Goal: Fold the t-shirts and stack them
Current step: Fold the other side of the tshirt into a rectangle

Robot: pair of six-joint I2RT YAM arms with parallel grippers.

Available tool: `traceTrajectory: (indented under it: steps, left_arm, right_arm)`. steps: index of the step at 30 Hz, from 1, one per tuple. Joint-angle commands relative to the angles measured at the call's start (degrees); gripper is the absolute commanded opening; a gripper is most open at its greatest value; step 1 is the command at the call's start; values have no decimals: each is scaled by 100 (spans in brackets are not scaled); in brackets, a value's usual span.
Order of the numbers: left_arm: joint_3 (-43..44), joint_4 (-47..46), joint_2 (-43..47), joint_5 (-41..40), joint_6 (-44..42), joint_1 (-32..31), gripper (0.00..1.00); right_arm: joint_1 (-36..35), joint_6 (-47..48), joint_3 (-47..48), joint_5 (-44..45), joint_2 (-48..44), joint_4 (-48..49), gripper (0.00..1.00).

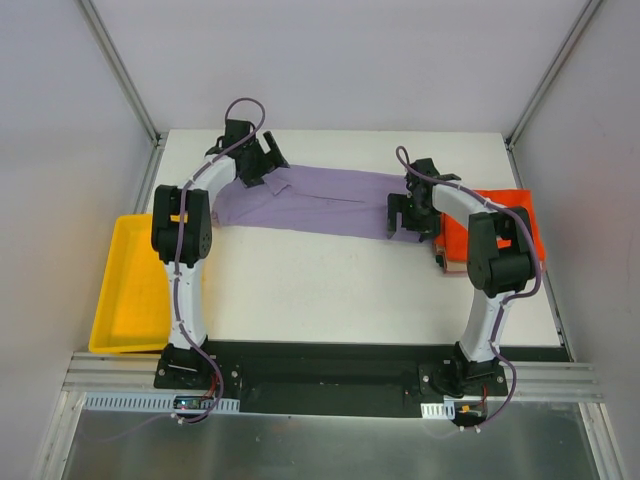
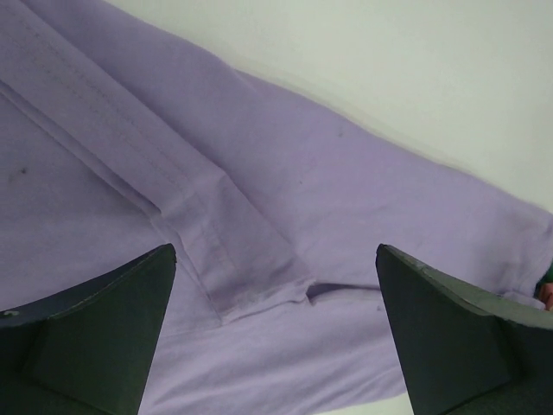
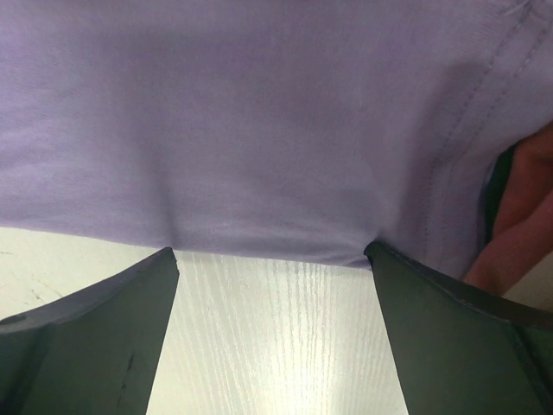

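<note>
A lilac t-shirt (image 1: 320, 200) lies folded into a long band across the far half of the table. My left gripper (image 1: 262, 165) hovers open over its left end; in the left wrist view (image 2: 275, 259) a sleeve hem (image 2: 251, 294) lies between the spread fingers. My right gripper (image 1: 408, 222) is open at the band's right end, its fingers astride the near edge of the lilac cloth (image 3: 259, 130) with bare table below. A folded orange t-shirt (image 1: 505, 225) lies at the right, partly under the right arm, and shows in the right wrist view (image 3: 523, 216).
A yellow tray (image 1: 125, 285) hangs off the table's left edge. The white table (image 1: 320, 290) is walled by grey panels on three sides. The arm bases stand on a black rail at the near edge.
</note>
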State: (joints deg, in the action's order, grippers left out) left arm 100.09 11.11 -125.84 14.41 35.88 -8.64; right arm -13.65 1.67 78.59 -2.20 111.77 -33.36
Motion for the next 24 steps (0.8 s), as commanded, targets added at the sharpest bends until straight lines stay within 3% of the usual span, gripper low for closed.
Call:
traceTrajectory:
  steps: [1, 9, 12, 24]
  left_arm:
    - [230, 31, -134, -578, 25, -14, 99]
    - [484, 216, -484, -1037, 24, -58, 99]
    - [906, 224, -810, -581, 138, -67, 99]
    - [1399, -21, -995, -106, 534, -190, 99]
  right_arm:
    - [55, 70, -115, 79, -199, -328, 96]
    - [55, 44, -72, 97, -173, -364, 96]
    - [55, 44, -63, 114, -164, -373, 96]
    - [64, 96, 34, 185, -58, -452, 96]
